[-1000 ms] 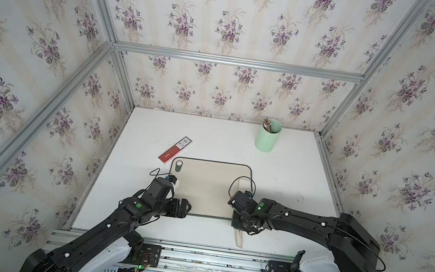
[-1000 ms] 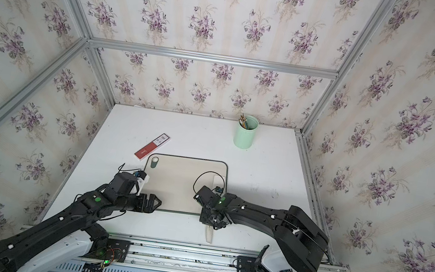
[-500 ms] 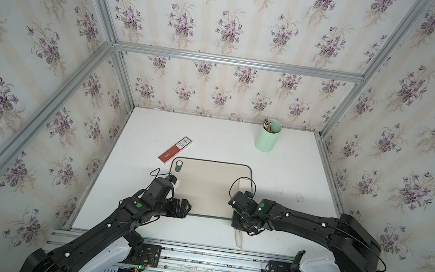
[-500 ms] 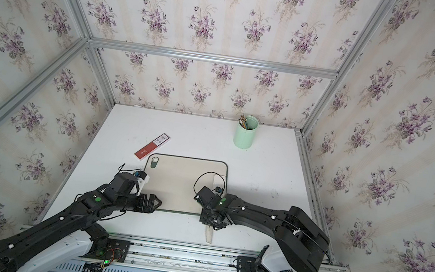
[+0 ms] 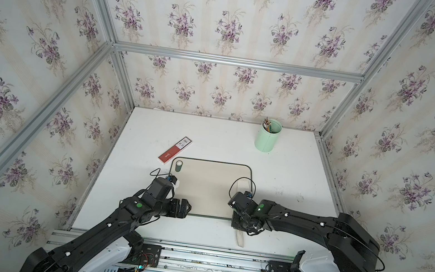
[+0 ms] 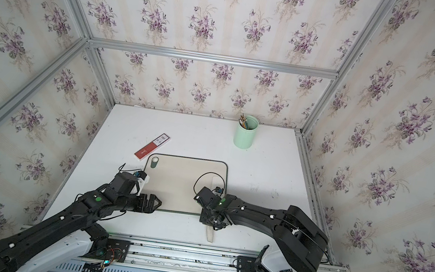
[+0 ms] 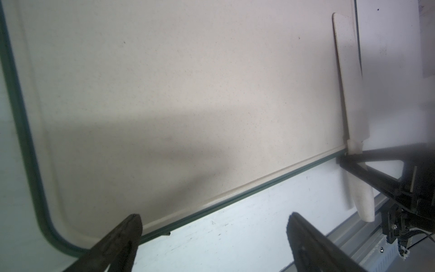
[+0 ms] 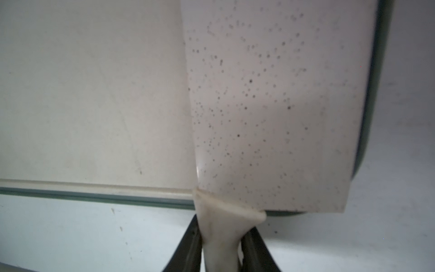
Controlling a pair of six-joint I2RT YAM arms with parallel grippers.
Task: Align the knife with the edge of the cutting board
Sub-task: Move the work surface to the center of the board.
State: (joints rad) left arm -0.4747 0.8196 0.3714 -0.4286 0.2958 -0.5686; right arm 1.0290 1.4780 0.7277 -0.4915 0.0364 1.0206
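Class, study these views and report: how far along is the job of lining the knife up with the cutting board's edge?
Done, by the look of it: the knife blade lies flat on the cutting board, running close along its green rim. In hand: the right hand grips the handle, which overhangs the near edge. The left hand hovers open, empty. Left: probably a release and retreat.

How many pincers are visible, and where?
2. The left pincer is open at the near edge of the cutting board. The right pincer is shut on the knife handle at the board's near right corner.
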